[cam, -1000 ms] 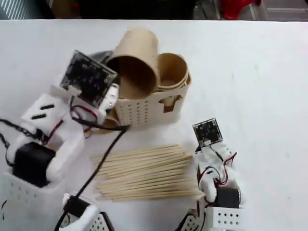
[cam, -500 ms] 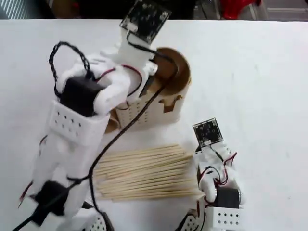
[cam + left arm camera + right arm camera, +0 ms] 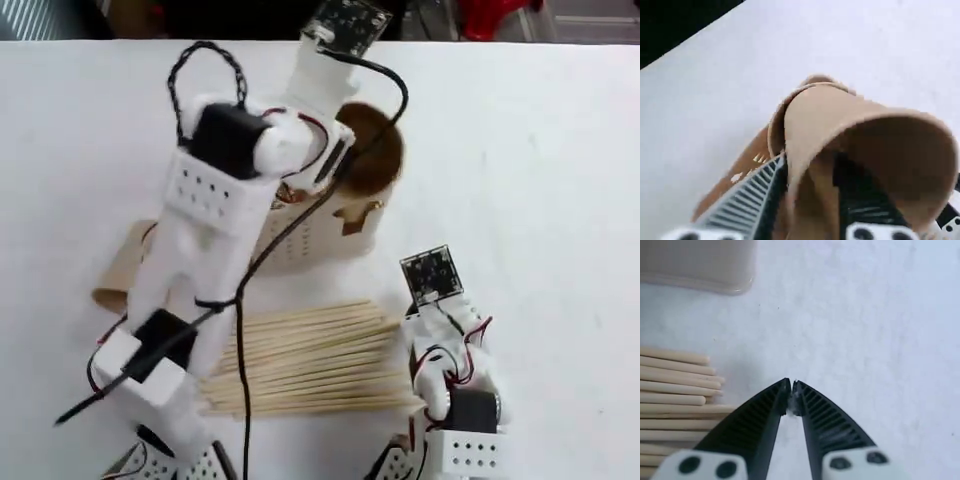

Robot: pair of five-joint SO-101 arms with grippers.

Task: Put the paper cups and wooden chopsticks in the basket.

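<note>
My left pincer (image 3: 810, 167) is clamped on the wall of a cup (image 3: 865, 125), over the basket (image 3: 320, 235). My right pincer (image 3: 791, 388) is pressed together, empty, just beside the chopsticks (image 3: 300, 360) on the table (image 3: 540, 150).

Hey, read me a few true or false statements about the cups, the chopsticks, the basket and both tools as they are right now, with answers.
1. The left tool holds a paper cup by its wall. True.
2. The chopsticks are in the basket. False: they lie on the table, in front of the basket.
3. The right tool is wide open. False: it is shut, beside the chopsticks' ends.
4. A second paper cup lies on its side on the table. True.
</note>
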